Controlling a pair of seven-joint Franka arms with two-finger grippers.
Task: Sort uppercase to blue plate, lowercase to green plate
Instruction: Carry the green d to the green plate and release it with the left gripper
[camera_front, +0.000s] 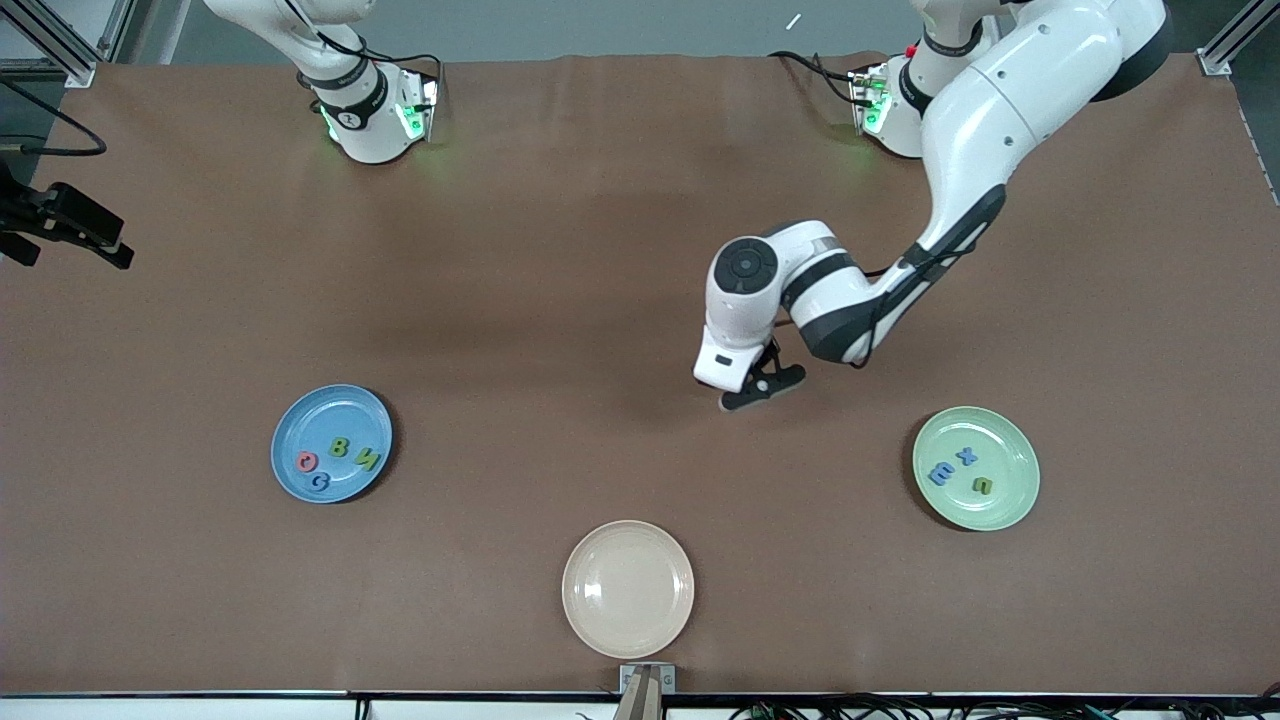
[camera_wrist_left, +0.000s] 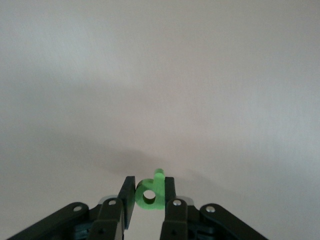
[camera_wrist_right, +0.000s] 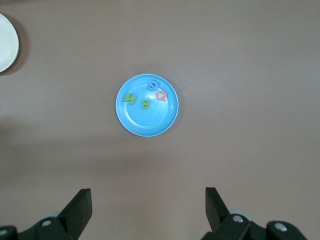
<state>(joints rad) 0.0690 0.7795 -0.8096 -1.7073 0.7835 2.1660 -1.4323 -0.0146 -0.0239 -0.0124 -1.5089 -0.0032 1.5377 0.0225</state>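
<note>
We see even overhead light, front view sharp w/ soft arm shadows on the table (camera_front: 560, 300); left wrist view washed-out, pale, hazy.

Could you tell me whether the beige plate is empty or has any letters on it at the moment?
Empty: the beige plate shows only its bare glossy surface in the front view, with no letter pieces on it.

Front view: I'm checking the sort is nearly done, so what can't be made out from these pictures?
- Green p: seen only in the left wrist view, pinched in the left gripper; in the front view the gripper hides it.
- Right gripper: open in its wrist view; in the front view, partly cut off by the left edge.
- Green plate: no wrist view shows it, so its three letters stay small.
- Beige plate: cut by the right wrist view's edge.
</note>
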